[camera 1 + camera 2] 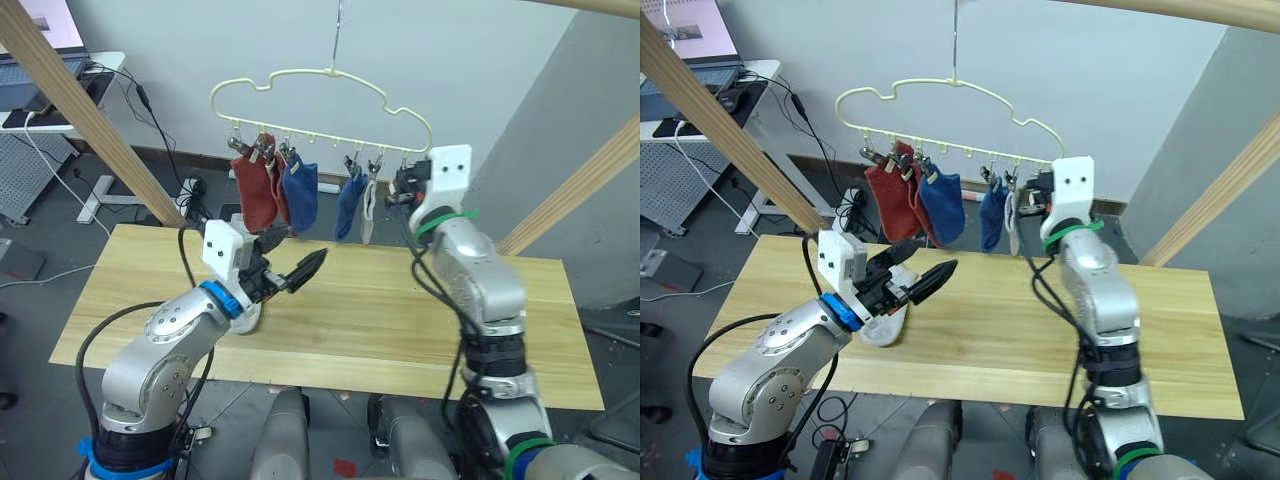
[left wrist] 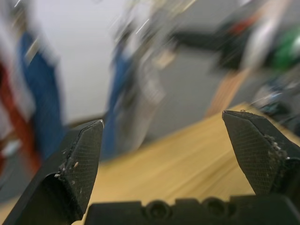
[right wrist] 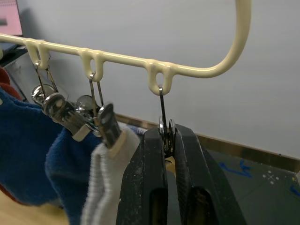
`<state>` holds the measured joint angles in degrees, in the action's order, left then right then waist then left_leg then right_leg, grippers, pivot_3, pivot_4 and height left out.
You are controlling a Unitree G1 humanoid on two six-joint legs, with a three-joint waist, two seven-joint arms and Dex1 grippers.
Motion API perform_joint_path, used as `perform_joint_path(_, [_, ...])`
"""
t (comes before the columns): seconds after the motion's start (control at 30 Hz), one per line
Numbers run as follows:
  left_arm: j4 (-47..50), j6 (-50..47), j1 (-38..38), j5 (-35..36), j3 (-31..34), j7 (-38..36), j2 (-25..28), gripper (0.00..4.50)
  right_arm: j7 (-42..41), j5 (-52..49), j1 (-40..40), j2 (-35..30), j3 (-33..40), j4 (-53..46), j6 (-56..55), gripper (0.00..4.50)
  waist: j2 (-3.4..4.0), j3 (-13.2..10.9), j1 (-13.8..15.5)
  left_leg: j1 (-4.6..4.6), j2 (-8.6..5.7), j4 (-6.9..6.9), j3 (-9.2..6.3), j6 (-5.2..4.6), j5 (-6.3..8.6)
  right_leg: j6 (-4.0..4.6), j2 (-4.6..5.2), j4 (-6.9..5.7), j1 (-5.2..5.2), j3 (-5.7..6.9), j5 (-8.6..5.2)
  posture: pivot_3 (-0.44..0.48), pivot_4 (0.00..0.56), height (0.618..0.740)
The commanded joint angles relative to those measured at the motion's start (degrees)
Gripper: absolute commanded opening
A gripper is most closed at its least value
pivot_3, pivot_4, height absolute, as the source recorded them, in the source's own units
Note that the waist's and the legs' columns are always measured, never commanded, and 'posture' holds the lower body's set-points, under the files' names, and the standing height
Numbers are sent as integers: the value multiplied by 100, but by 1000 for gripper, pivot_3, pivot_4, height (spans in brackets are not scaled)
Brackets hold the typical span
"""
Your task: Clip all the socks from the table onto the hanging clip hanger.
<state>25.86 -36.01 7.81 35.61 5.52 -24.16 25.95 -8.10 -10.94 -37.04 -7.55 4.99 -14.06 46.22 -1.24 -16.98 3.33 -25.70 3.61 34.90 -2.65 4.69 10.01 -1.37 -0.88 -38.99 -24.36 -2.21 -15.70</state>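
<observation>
The pale-yellow clip hanger (image 1: pixel 300 80) hangs over the table's (image 1: pixel 400 330) far edge. From its clips hang two rust-red socks (image 1: pixel 256 192), a blue sock (image 1: pixel 300 196), a second blue sock (image 1: pixel 349 207) and a light grey sock (image 1: pixel 368 215). My right gripper (image 3: pixel 166 140) is raised to the hanger's right end and is shut on the last clip (image 3: pixel 165 127), beside the grey sock (image 3: pixel 105 187). Above the table's left part, my left gripper (image 1: pixel 297 255) is open and holds nothing. Another light grey sock (image 1: pixel 885 328) lies on the table under the left forearm.
Slanted wooden frame beams (image 1: pixel 85 120) rise at the left and right (image 1: pixel 580 190) of the table. A white desk with a laptop (image 1: pixel 40 60) stands at the far left. Cables and a power strip (image 1: pixel 190 190) lie on the floor behind the table.
</observation>
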Motion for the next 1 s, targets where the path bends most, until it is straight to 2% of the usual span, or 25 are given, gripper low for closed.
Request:
perform_joint_path(0.03, [-270, 270, 49, -465, 55, 102, 96, 4500, -356, -797, -289, -245, 603, -199, 1155, 15, 0, 0, -3, 2, 0, 0, 0, 0, 0, 0, 0, -1, 0, -1, 0, 189, 305, 740])
perform_joint_path(0.17, [-1433, 694, 321, -1226, 2, 216, 201, 4500, -412, -1863, -1185, -173, 1887, 96, 3250, 15, 7, -4, -15, 9, 1, 0, 4, -10, -6, 6, -2, -5, 1, -2, 4, 177, 306, 740])
perform_joint_path(0.3, [-2402, 1210, 629, -1781, -132, 195, 197, 4500, -184, -1970, -1794, 100, 2765, 264, 4420, 15, 8, -4, -17, 5, 0, -6, 8, -12, -6, 7, -2, 2, -2, -4, 4, 165, 304, 740])
perform_joint_path(0.6, [-4929, 2289, 1361, -2389, -96, 251, -145, 4500, 135, -1900, -1910, 152, 2934, 315, 4628, 15, 7, -4, -28, -9, -6, -7, 11, -12, -5, 8, 5, 4, -12, -2, 5, 147, 295, 740])
perform_joint_path(0.77, [-5980, 2254, 1617, -2703, -341, -44, -143, 4500, 293, -1917, -1899, 264, 2973, 249, 4628, 15, 9, 0, -36, -8, -4, -7, 8, -12, -5, 8, 2, -1, -12, 0, 5, 134, 288, 740])
perform_joint_path(0.87, [-6036, 2200, 1583, -2769, -460, -341, -150, 3943, 367, -1979, -1929, 302, 3016, 229, 4628, 0, 18, 9, -42, -3, -7, -5, 7, -12, -6, 6, 4, -3, -4, 1, 6, 128, 285, 740])
perform_joint_path(1.0, [-5834, 2279, 1451, -2904, -555, -465, -189, 2847, 574, -2020, -2048, 431, 3248, 342, 4628, 0, 24, 13, -46, 0, -7, -4, 8, -12, -6, 4, 5, -3, -2, -1, 8, 128, 285, 740])
